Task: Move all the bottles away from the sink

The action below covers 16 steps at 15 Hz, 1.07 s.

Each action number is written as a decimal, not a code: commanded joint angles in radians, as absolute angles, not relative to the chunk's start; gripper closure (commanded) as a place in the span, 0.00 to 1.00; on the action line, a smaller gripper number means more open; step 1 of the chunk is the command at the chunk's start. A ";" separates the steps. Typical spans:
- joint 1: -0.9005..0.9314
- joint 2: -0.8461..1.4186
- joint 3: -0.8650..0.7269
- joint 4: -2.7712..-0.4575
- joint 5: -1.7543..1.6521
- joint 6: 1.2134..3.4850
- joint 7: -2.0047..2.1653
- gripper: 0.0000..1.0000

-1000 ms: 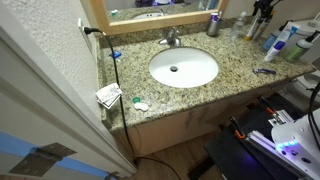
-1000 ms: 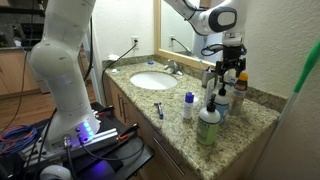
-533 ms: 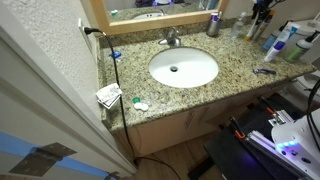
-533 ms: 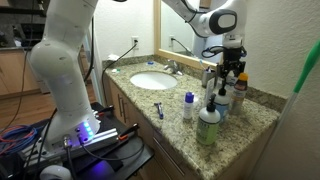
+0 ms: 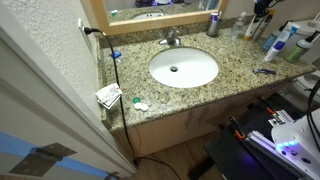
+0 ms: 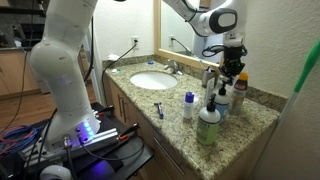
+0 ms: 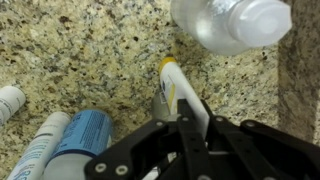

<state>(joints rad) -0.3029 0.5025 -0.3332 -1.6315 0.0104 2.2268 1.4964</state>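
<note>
In the wrist view my gripper (image 7: 192, 112) is shut on a slim white bottle with a yellow tip (image 7: 172, 82) that rests on the granite. A clear bottle (image 7: 235, 22) lies just beyond it and a blue bottle (image 7: 85, 135) is to the left. In an exterior view the gripper (image 6: 229, 74) points down into the cluster of bottles to the right of the sink (image 6: 152, 80), behind a green bottle (image 6: 208, 125) and a blue one with a white top (image 6: 188, 105). The same cluster (image 5: 275, 42) shows beside the sink (image 5: 183, 68).
A chrome faucet (image 5: 172, 38) and a grey cup (image 5: 213, 25) stand behind the basin. A razor (image 5: 265, 70) lies near the counter's front edge. A paper packet (image 5: 108, 95) sits at the far corner. The wall and mirror close off the back of the counter.
The fingers have drawn together onto the slim white bottle. The arm has stayed over the same spot in the bottle cluster.
</note>
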 commanded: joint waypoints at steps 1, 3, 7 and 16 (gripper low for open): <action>-0.306 0.429 -0.342 -1.674 0.024 2.265 1.462 1.00; -0.323 0.344 -0.337 -1.709 0.043 2.264 1.402 0.99; -0.346 0.159 -0.339 -1.764 0.068 2.192 1.194 0.99; -0.360 -0.329 -0.345 -2.048 -0.030 1.841 0.729 0.99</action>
<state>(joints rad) -0.3477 -0.1676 -0.3581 -1.8837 0.0166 1.8908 0.8463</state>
